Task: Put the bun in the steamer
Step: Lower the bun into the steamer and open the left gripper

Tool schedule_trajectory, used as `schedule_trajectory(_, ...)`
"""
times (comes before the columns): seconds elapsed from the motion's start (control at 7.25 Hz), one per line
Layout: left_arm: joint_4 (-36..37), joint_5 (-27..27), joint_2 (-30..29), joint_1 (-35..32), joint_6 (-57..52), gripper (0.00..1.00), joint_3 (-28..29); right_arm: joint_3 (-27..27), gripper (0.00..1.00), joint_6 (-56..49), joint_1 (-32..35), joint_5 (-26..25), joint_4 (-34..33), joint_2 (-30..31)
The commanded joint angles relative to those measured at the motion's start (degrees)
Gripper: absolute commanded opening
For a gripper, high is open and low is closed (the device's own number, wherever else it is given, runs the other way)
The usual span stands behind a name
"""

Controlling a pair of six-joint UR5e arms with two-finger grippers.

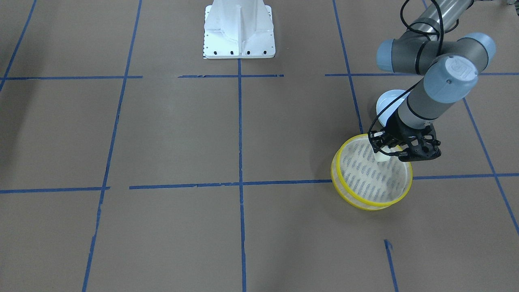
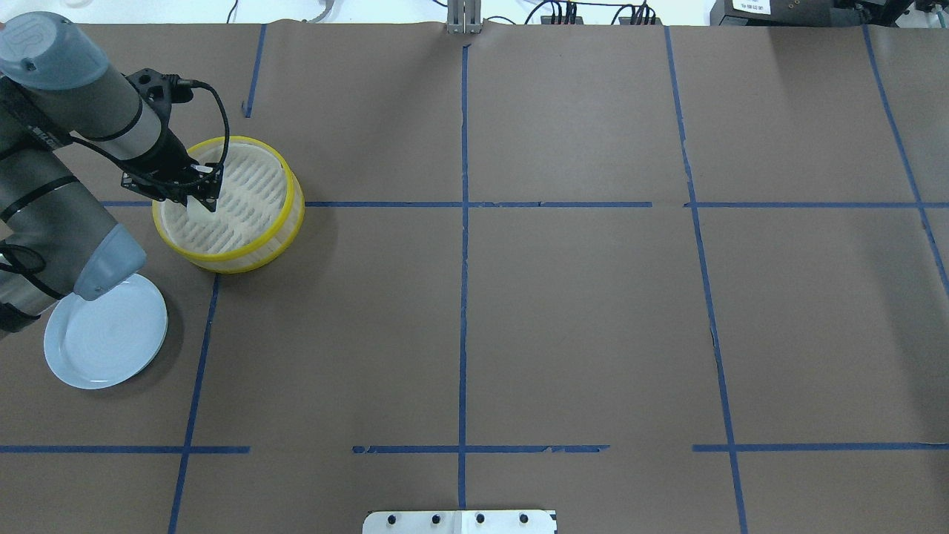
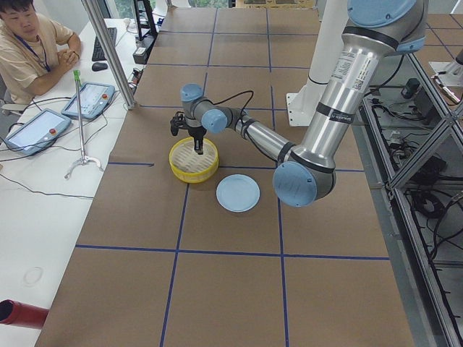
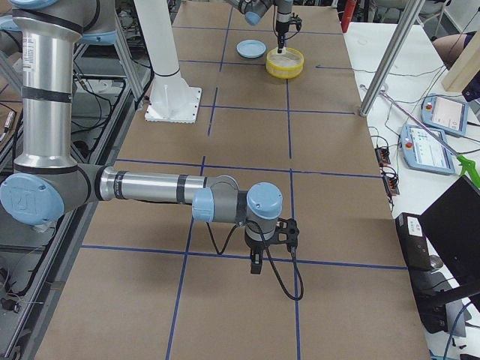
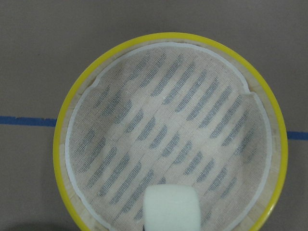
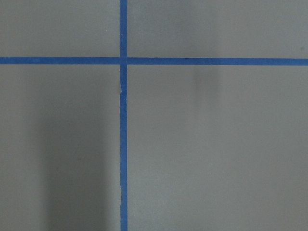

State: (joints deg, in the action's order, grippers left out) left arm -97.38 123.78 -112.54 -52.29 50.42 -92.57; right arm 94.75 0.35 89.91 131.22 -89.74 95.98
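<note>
The left arm bends down over the steamer (image 5: 59,144), left gripper (image 2: 202,196) clamped on the bun (image 5: 172,208). The right gripper (image 4: 256,265) points straight down; its opening cannot be told.

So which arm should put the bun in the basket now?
The left arm. Its jaws hold the bun over the steamer, inside its yellow rim, so it only needs to let go. The right arm is far off, at the table's other end.
</note>
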Motion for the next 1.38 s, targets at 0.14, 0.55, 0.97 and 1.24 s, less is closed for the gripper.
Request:
schedule_trajectory(0.14,-5.2,-0.1,-0.5,2.0,0.4,0.36,4.9,0.0,1.00,0.0,0.0,0.0,0.0,0.0)
schedule_trajectory(0.55,-5.2,-0.1,-1.3,2.6,0.5,0.36,6.2,0.0,1.00,0.0,0.0,0.0,0.0,0.0)
schedule_trajectory(0.97,-5.2,-0.1,-1.8,2.8,0.5,0.54,6.4,0.0,1.00,0.0,0.0,0.0,0.0,0.0)
schedule_trajectory(1.24,-5.2,-0.1,-1.7,2.8,0.4,0.91,6.1,0.0,1.00,0.0,0.0,0.0,0.0,0.0)
